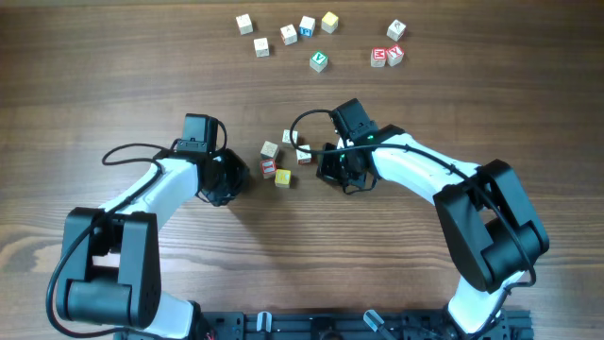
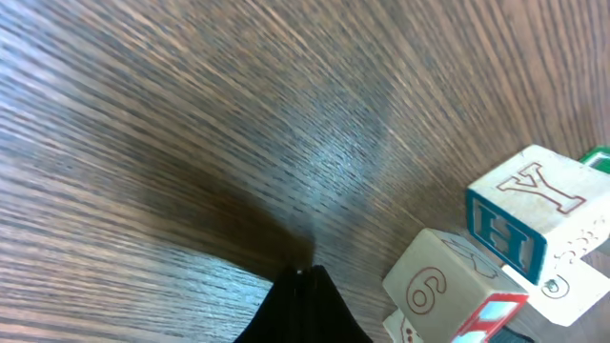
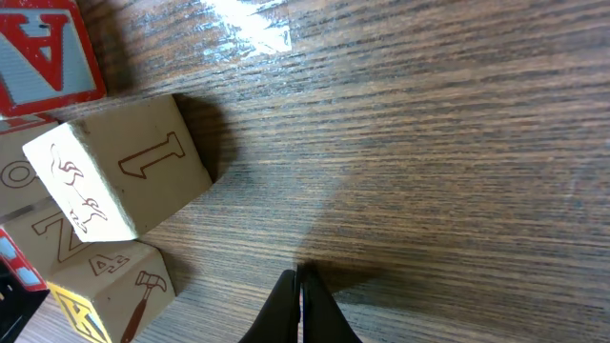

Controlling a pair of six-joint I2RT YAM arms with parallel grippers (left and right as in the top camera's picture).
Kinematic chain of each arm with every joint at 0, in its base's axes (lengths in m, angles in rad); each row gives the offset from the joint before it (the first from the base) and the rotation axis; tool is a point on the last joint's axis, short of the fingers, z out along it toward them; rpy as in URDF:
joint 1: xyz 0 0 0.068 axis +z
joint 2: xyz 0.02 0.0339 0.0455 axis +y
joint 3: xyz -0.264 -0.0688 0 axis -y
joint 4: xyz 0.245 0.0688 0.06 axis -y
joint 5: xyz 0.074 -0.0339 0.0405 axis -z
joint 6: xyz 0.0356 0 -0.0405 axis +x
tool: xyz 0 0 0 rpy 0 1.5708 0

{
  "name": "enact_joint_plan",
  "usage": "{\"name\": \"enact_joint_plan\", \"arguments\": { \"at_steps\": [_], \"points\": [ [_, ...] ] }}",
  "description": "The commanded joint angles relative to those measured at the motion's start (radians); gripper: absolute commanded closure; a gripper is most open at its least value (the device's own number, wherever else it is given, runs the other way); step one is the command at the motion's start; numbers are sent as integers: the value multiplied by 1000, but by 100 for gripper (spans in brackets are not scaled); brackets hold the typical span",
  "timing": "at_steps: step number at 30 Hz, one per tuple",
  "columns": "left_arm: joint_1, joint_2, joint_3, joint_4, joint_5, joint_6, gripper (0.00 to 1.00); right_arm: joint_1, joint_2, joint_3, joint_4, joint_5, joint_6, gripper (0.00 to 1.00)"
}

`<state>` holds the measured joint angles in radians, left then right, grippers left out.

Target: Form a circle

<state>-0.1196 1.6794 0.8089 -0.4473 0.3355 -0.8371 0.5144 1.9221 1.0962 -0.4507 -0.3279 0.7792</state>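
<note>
The circle is a tight cluster of small wooden cubes in the overhead view: a cream cube (image 1: 271, 149), a red-faced cube (image 1: 268, 169), a yellow cube (image 1: 283, 178) and two more pale ones (image 1: 291, 138) (image 1: 304, 156). My left gripper (image 1: 242, 176) is shut and empty just left of the cluster, its tip (image 2: 303, 278) close to the table. The left wrist view has a "6" cube (image 2: 440, 286) and a "Y" cube (image 2: 534, 211) at the right. My right gripper (image 1: 327, 171) is shut and empty, right of the cluster. Its tip (image 3: 298, 278) is apart from the "1" cube (image 3: 124, 176).
Several loose cubes lie along the far edge of the wooden table: pale ones (image 1: 261, 46) (image 1: 289, 35), a green-faced one (image 1: 319, 61) and red-lettered ones (image 1: 378, 57). A red "A" cube (image 3: 43, 52) and a hammer cube (image 3: 116, 286) show in the right wrist view.
</note>
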Motion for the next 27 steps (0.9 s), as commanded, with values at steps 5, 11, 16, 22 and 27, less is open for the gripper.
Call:
{"name": "enact_joint_plan", "arguments": {
  "at_steps": [5,11,16,22,27],
  "points": [
    [-3,16,-6,22,77,-47,96,0,4,-5,-14,73,-20,94],
    [-3,16,-6,29,118,-55,96,0,4,-5,-14,73,-20,94],
    [-3,16,-6,29,122,-62,96,0,4,-5,-14,73,-19,94],
    [-3,16,-6,70,151,-69,96,0,4,-5,-14,73,-18,94],
    [-3,16,-6,77,151,-92,96,0,4,-5,-14,73,-18,95]
  ]
}}
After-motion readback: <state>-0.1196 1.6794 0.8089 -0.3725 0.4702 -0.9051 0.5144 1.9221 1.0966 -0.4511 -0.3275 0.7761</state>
